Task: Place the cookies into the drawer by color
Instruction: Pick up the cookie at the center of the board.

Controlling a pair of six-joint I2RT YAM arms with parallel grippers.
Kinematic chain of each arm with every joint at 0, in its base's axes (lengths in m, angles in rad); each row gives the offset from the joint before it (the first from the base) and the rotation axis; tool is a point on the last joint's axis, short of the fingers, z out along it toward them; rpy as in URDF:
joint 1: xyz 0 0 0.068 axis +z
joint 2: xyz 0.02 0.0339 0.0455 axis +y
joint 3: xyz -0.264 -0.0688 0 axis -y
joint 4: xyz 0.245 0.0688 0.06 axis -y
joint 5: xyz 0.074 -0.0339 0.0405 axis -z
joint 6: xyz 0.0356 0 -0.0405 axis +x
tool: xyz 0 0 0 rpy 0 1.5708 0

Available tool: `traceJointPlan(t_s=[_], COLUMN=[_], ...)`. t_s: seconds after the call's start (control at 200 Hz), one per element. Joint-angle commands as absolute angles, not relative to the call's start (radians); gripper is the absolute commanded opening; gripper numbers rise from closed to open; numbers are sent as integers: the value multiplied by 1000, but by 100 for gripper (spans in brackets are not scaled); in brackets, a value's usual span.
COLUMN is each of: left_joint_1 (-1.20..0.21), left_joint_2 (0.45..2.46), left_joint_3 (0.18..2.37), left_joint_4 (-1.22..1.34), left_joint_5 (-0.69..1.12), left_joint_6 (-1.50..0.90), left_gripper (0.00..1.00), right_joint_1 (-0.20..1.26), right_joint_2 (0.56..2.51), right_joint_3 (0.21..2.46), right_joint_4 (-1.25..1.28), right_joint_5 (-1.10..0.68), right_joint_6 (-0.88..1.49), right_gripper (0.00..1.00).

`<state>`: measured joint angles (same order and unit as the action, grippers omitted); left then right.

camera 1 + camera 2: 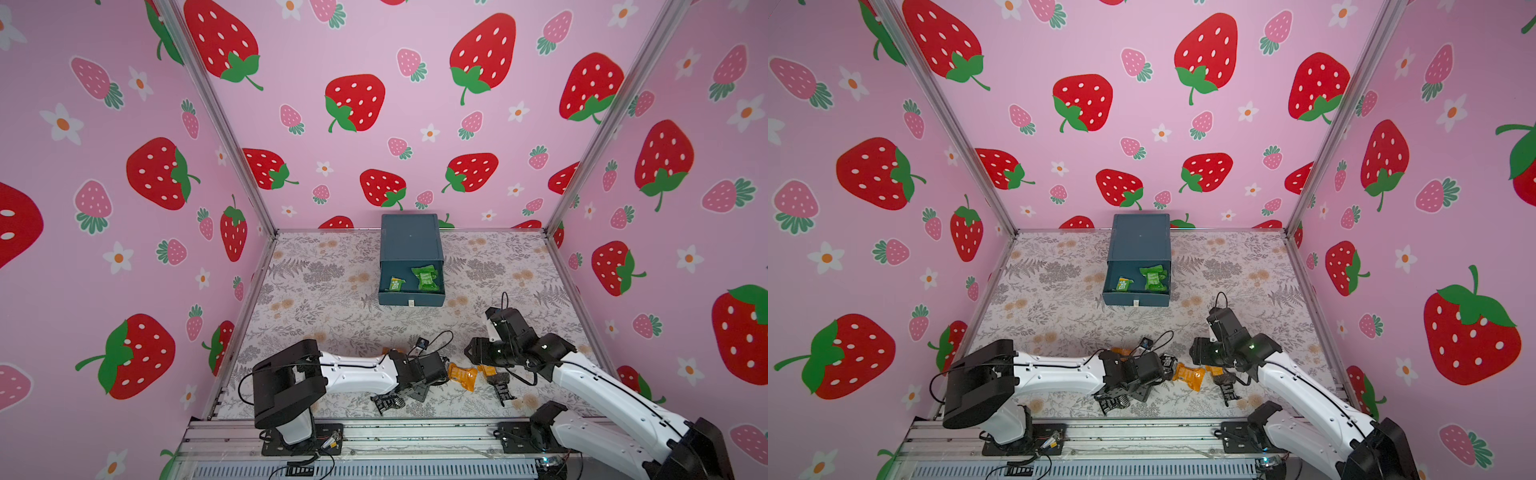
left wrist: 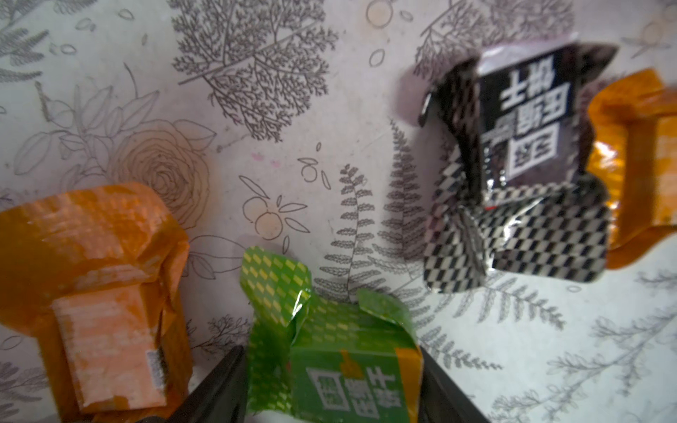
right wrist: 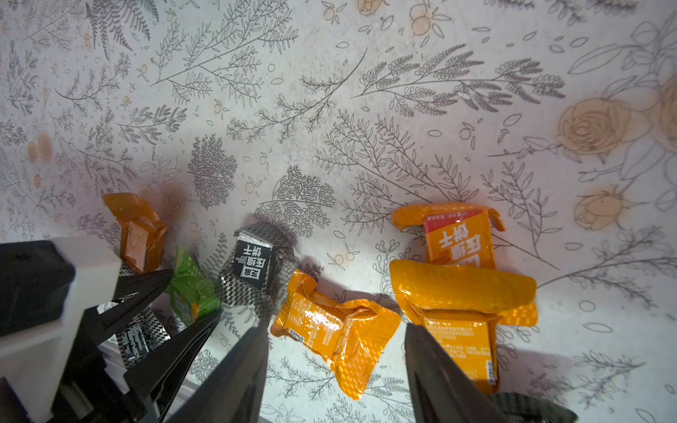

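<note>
Leftward first: the left wall [image 1: 124,249] bounds the table [image 1: 316,291], and the left arm [image 1: 353,370] lies low across the near strip, close to the front rail [image 1: 415,436].

Left gripper [image 2: 331,357] — fingers [image 2: 219,395] part open around a green cookie [image 2: 340,329], not yet gripping it. Whether the packet rests on the table I cannot tell. An orange cookie [image 2: 91,293] lies just beside it on one side and a black cookie [image 2: 520,164] lies near on the other. Neither touches the fingers.

Centre, against the back wall: the drawer [image 1: 409,300] is pulled out toward the arms, with two green packets [image 1: 424,277] inside, apart from each other. Open floral table runs between the drawer front and the cookie cluster, with wide room on both flanks of the cabinet.

Right gripper [image 3: 333,326] — jaws apart, grasping nothing. In the right wrist view a second orange cookie [image 3: 351,344] shows in the gap between the fingers; contact cannot be told. An orange pair [image 3: 461,289], one overlapping the other, lies just beside it.

Right arm [image 1: 602,390] reaches in from the near right corner, running close along the right wall [image 1: 665,249], with little room on that side.
</note>
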<state>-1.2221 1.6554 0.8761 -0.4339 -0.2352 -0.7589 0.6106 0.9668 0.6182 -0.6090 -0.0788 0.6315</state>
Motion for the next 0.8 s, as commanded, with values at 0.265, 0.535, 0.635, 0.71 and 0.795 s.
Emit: traceJointPlan(t_s=[0.265,0.535,0.635,0.71,0.795], left_joint_1=[-1223,-1215,-1215,-1215,-1215], left_joint_2=[1733,1741,1726,1705,1683], left_joint_3=[926,961,962,956,942], left_joint_4=[-415,-528,-556,-573,-607], left_joint_5=[-176,-249,-264,-266,-284], left_joint_6=[-573,-415,-463,-517,-580], left_gripper=[70,74,78,80,81], right_joint_1=[607,607,607,607,607], right_joint_2=[974,974,977,977,975], right_joint_3=[598,603,601,601,600], right_joint_4=[-592,-593,-592,-592,-592], right_joint_5=[-100,-107,-109,-112,-115], right_joint_6=[617,611,610,609,609], right_gripper=[65,65,65,64,64])
